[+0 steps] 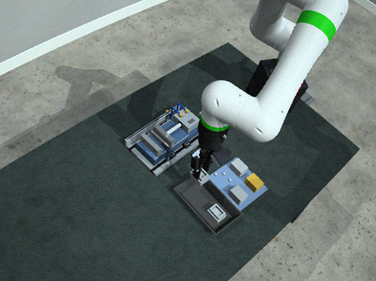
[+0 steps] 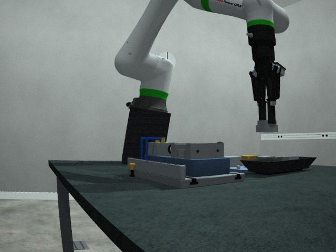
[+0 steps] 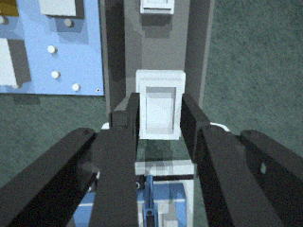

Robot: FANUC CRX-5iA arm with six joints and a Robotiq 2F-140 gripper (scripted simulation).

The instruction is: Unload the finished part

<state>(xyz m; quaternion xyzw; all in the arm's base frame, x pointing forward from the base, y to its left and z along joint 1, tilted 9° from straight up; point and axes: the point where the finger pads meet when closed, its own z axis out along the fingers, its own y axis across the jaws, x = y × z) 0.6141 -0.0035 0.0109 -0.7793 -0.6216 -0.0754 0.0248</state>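
My gripper (image 2: 266, 120) is shut on the finished part (image 2: 266, 127), a pale grey block with a pocket on top, also seen in the wrist view (image 3: 160, 105). I hold it level, pocket up, high above the near end of the black outfeed tray (image 1: 206, 203). In the overhead view the part (image 1: 203, 176) hangs over the tray's end nearest the vise. Another pocketed block (image 1: 216, 212) lies flat at the tray's far end and shows in the wrist view (image 3: 156, 6). The vise (image 1: 163, 136) stands to the left with its jaws empty.
A blue fixture plate (image 1: 237, 184) lies right beside the tray with two plain grey blocks (image 1: 239, 166) (image 1: 238, 194) and a yellow block (image 1: 254, 182), all standing upright. The robot base (image 2: 145, 130) stands behind the vise.
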